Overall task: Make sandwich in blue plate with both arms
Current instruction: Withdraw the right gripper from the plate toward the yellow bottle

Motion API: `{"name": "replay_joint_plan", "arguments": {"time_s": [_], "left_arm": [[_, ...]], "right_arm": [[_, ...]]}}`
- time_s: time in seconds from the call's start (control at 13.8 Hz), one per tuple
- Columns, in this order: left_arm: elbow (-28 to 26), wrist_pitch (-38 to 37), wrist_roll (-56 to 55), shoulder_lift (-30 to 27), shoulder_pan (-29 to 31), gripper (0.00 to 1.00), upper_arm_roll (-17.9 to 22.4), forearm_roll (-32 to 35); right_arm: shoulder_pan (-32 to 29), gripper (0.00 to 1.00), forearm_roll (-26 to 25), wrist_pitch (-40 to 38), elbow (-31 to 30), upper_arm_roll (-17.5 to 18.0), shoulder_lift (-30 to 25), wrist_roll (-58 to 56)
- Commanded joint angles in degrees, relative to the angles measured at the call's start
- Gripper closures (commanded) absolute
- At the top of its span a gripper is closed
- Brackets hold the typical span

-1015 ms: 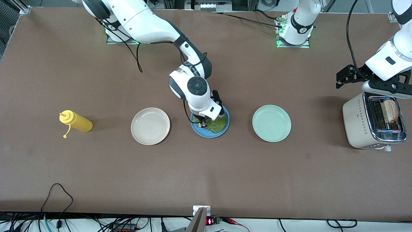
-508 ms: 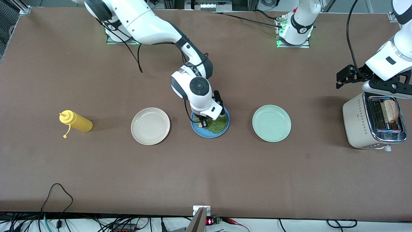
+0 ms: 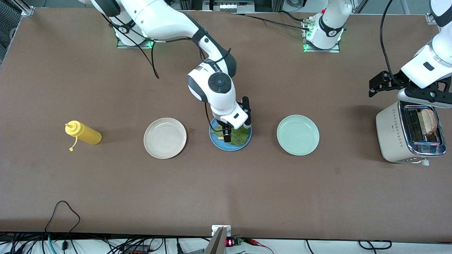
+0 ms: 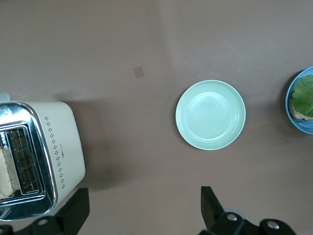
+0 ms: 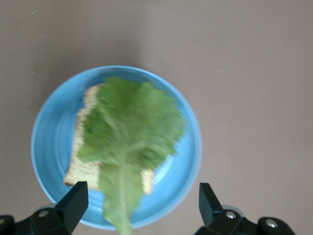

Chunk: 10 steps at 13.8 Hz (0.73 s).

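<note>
Crinkled lettuce [image 5: 129,142] covers toast [image 5: 88,169], seemingly one slice, on blue plate [image 5: 51,127]

Blue plate [image 5: 46,147] w/ green lettuce [image 5: 132,127] (tan toast [image 5: 83,171]), yellow bottle [image 3: 84,133].

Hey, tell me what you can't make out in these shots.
- Front view: the right arm covers part of the round blue plate; the right gripper hangs over it.
- Left wrist view: the cream toaster and its bread slice are cut by the edge; left gripper open.
</note>
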Motion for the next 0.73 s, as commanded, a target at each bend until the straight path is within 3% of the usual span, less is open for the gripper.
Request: {"name": "replay_joint_plan", "arguments": {"time_s": [0.0,0.44,0.65], "left_arm": [[1.96,-1.34,1.03,0.93,-0.05,0.00,0.15,-1.35],[1.96,-1.52,0.68,0.84,-0.31,0.00,0.06,-1.35],[2.04,-1.52,0.68,0.84,-0.40,0.00,0.06,-1.35]], "right_arm": [[-7.26,0.00,0.37,-3.17,-1.05,0.38,-4.55,1.77],[-25.97,0.00,0.37,-13.98,-1.05,0.38,-12.28,2.75],[-31.61,0.00,0.45,-18.12,-1.05,0.29,-14.31,3.10]]}}
